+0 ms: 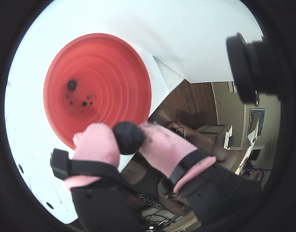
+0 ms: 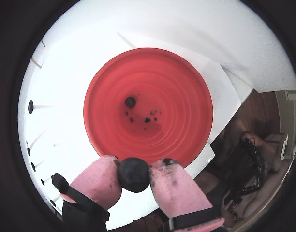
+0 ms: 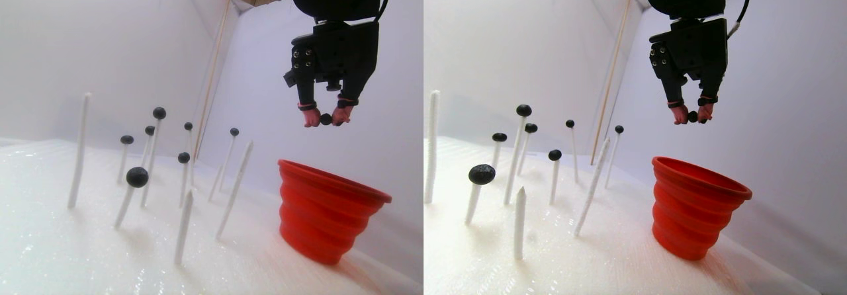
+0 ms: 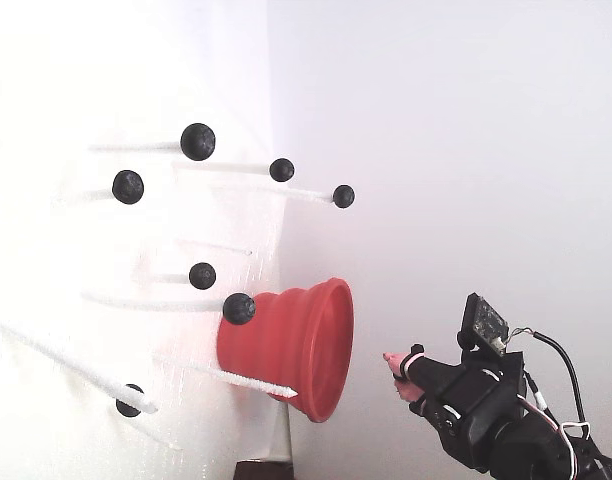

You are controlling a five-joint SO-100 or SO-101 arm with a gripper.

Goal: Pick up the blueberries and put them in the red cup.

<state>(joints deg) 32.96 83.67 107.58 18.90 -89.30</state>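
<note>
Blueberry [image 2: 134,174] pinched in gripper [image 2: 136,175], above red cup [image 2: 186,96].

**Layout: cup, berries, sticks, gripper**

In stereo pair view: cup [image 3: 327,209] at right on floor [image 3: 53,255]; sticks [image 3: 78,151] upright to left of it, several topped by berries [image 3: 137,176], others bare. Gripper [image 3: 325,119] above cup, well apart, berry [image 3: 325,118] between fingertips. In both wrist views: held berry [image 1: 128,137] before cup rim [image 2: 196,92], nearer the lens; one small berry [image 2: 130,101] plus specks inside on cup bottom. Fixed view lying on its side: gripper [image 4: 390,361] right of cup mouth, sticks left.
</note>
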